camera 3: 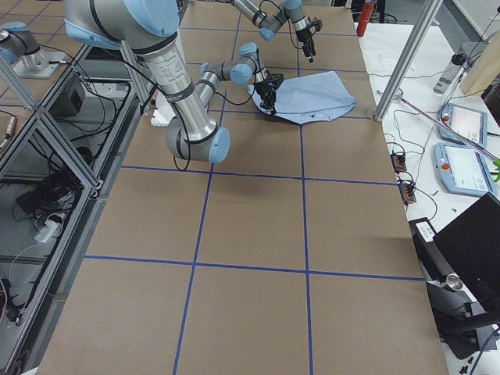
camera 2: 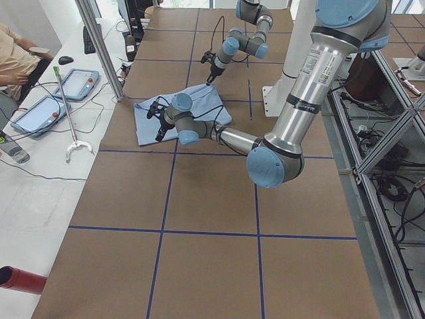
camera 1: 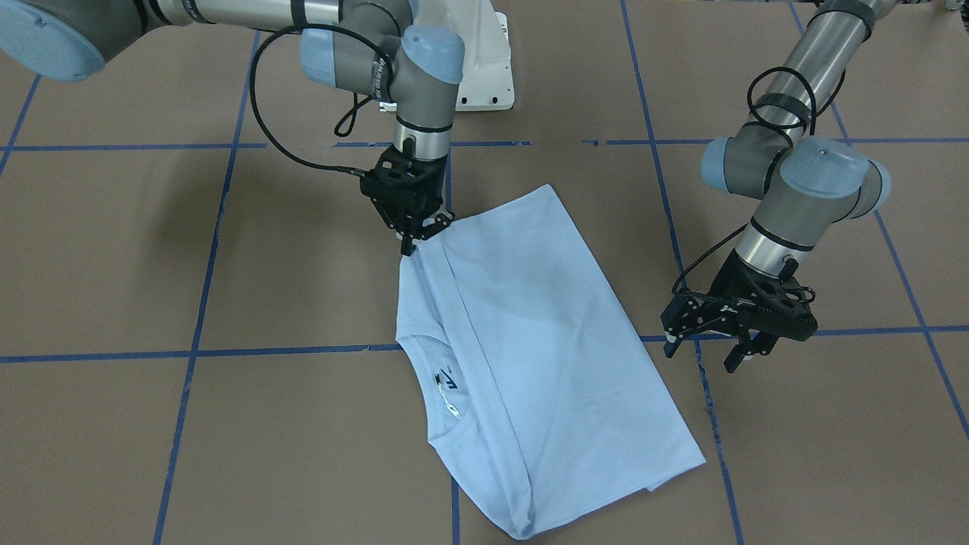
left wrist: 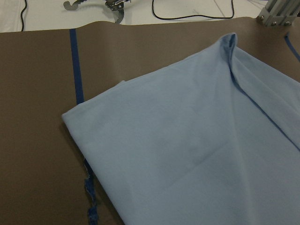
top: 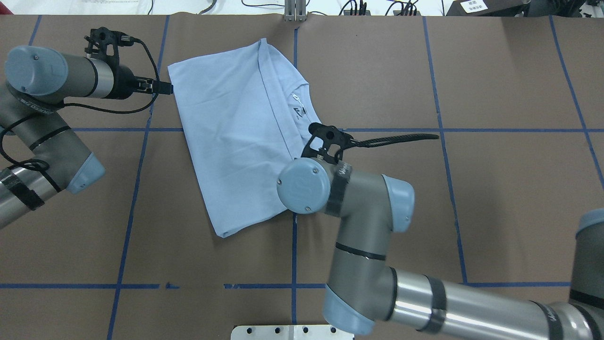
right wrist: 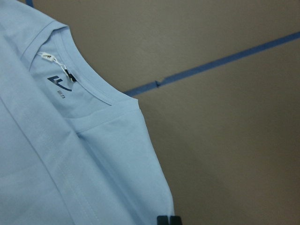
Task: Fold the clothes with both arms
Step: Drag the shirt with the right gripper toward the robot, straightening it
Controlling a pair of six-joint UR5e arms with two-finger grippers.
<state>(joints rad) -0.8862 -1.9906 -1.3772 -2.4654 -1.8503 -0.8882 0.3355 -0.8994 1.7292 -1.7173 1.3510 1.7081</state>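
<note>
The clothes are one light blue T-shirt [camera 1: 530,333] [top: 236,132], lying folded lengthwise on the brown table, its collar and dark neck label [camera 1: 447,382] showing at one side. My right gripper [camera 1: 412,244] is shut on the shirt's edge near the collar. In the right wrist view its dark tips [right wrist: 168,220] meet on the cloth [right wrist: 70,164]. Overhead, its own wrist [top: 302,184] hides it. My left gripper [camera 1: 704,354] hangs open beside the shirt's opposite edge, touching nothing. The left wrist view shows a large part of the shirt.
Blue tape lines [camera 1: 197,352] grid the brown table. The white pedestal base [camera 1: 484,68] stands at the robot's side. Beyond the far edge are cables, teach pendants [camera 2: 80,83], a metal post [camera 2: 99,46] and a seated person [camera 2: 13,53].
</note>
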